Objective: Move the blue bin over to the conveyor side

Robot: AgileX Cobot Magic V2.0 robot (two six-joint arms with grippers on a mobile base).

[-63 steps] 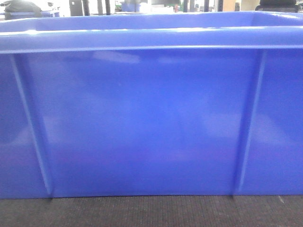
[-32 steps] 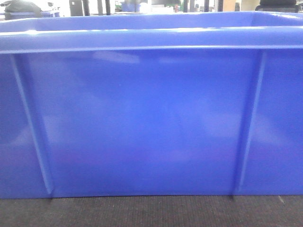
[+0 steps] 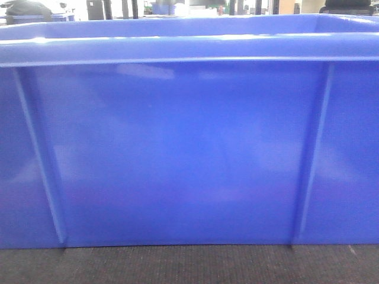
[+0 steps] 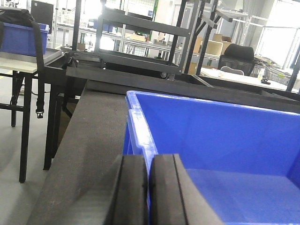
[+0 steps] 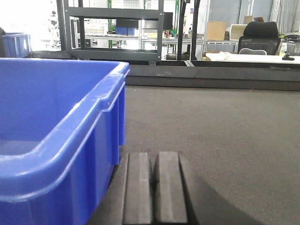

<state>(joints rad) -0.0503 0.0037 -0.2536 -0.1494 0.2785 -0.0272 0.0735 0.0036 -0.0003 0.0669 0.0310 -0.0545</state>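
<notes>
While blue bin (image 3: 177, 154) sits on conveyor (image 5: 220, 126), interior bare; both arms' fingers (image 4: 149, 197) (image 5: 152, 192) pressed closed.

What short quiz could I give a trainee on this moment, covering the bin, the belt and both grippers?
1. True or false: the blue bin rests on the dark woven conveyor.
2. Which gripper has its pads in front of the bin's rim? A) left gripper B) right gripper C) both
3. Fill in: seen from the right wrist, the right gripper sits over bare ____, beside the bin's outer wall.

Key
1. True. The bin's base meets the belt along the bottom of the front view.
2. A. The left pads are closed on nothing, with the rim behind them; the right pads are closed on nothing.
3. Conveyor.
</notes>
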